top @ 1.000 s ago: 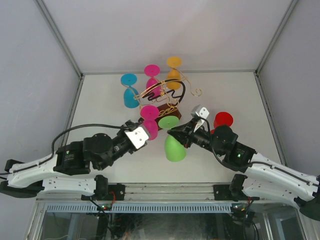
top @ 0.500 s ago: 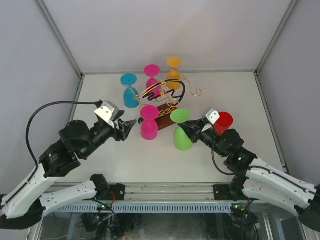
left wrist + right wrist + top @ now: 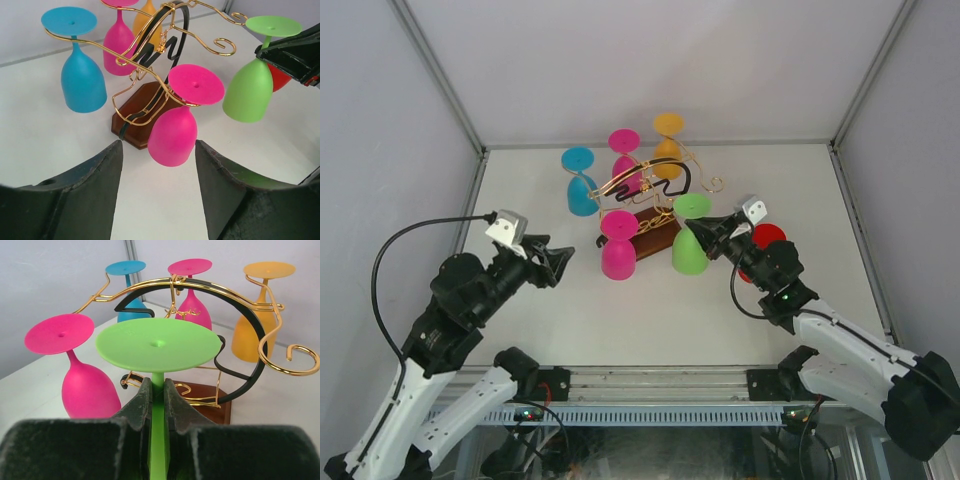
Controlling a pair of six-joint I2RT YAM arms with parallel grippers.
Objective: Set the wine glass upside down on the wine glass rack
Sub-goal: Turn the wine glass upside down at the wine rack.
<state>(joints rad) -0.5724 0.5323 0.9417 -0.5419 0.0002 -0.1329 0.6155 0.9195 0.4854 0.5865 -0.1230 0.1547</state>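
The top view looks steeply down from above and behind the near edge of the table (image 3: 620, 310), far enough back to take in its whole surface. The left wrist camera sits high at the left, facing right and far between its own fingers (image 3: 95, 190), near the wine glass rack (image 3: 145, 117). The right wrist camera faces left and far over its fingers (image 3: 135, 410), closer still. All three views share the rack and the green wine glass (image 3: 157, 345).
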